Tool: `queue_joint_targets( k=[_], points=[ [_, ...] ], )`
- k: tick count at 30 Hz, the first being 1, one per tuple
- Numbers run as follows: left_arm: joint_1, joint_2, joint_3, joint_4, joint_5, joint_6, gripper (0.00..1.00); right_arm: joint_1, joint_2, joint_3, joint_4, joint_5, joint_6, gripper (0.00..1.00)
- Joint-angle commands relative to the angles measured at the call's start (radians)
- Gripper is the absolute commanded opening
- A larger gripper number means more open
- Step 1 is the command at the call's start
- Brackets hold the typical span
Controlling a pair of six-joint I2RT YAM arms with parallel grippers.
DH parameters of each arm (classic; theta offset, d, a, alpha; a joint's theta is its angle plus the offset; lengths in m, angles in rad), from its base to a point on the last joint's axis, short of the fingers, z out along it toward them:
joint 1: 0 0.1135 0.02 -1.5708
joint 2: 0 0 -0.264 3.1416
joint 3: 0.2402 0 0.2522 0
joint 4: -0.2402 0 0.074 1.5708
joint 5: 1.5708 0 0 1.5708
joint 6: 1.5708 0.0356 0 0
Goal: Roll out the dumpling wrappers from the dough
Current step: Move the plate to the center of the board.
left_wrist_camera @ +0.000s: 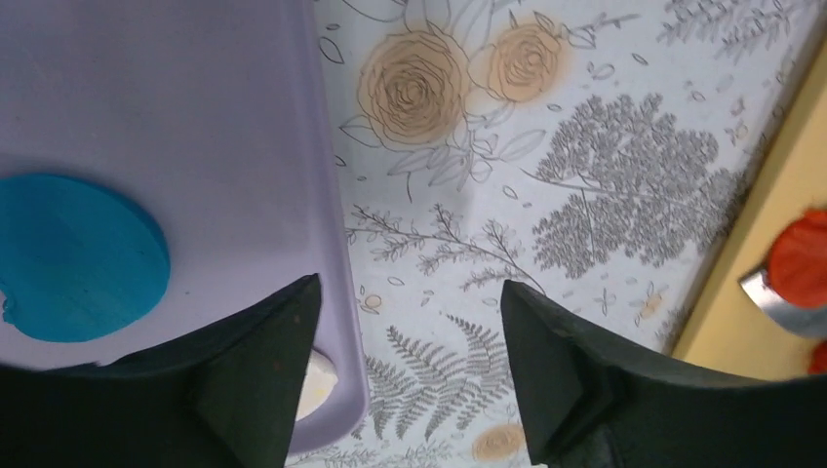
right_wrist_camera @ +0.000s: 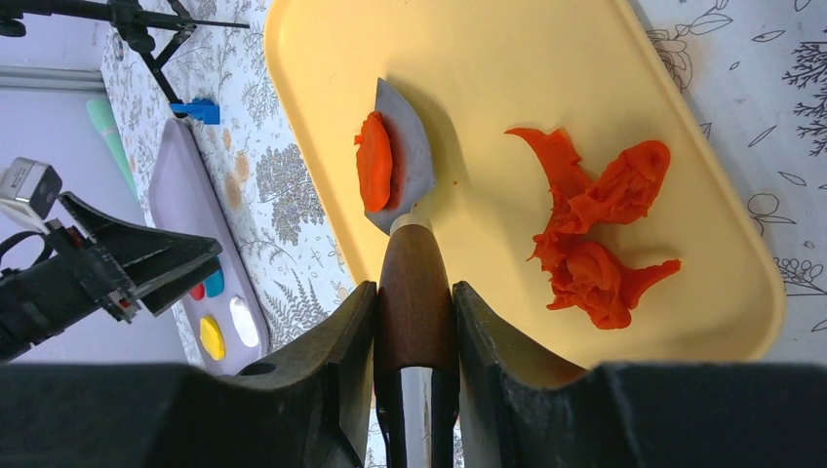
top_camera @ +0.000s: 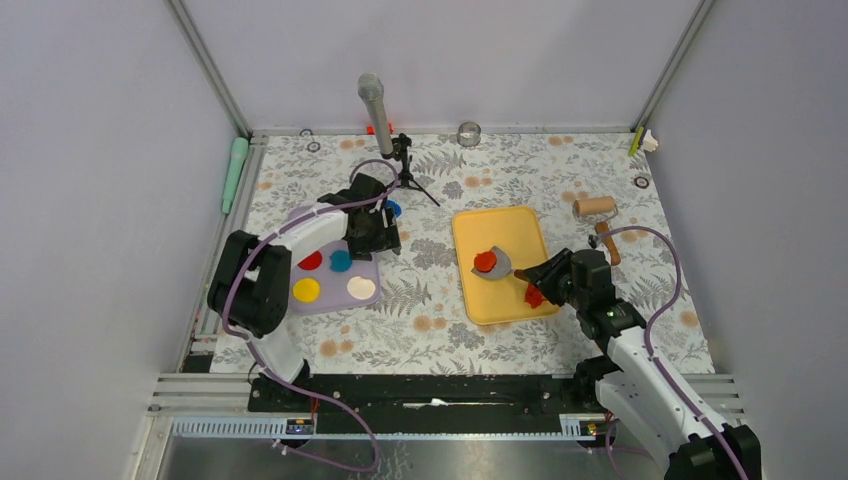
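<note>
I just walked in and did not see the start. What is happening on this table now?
The right gripper is closed on the wooden handle of a metal spatula, whose blade carries one red disc over the yellow tray. Scraps of red dough lie on that tray. The left gripper is open and empty, over the edge of the purple tray, where a blue disc lies.

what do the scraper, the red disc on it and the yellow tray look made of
Scraper: grey metal blade with dull sheen, brown glossy handle, likely wood. Red disc: soft matte clay or dough, edges uneven. Yellow tray: probably plastic, smooth, rounded rim.
</note>
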Motion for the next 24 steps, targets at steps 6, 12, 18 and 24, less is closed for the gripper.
queue_joint_targets(
  k=[6,12,18,24],
  points=[
    [-0.037,0.066,0.009,0.112,-0.245,-0.014,0.63,-0.004,-0.028,0.021,0.020,-0.028,-0.001,0.00],
    [-0.042,0.134,0.020,0.111,-0.267,-0.003,0.51,-0.004,-0.042,0.017,0.021,-0.017,0.014,0.00],
    [-0.079,0.110,-0.003,0.099,-0.267,-0.022,0.11,-0.004,-0.042,0.017,0.020,-0.022,0.019,0.00],
    [-0.154,0.054,-0.094,0.037,-0.197,-0.038,0.00,-0.006,-0.020,0.046,0.019,-0.027,-0.007,0.00]
  ],
)
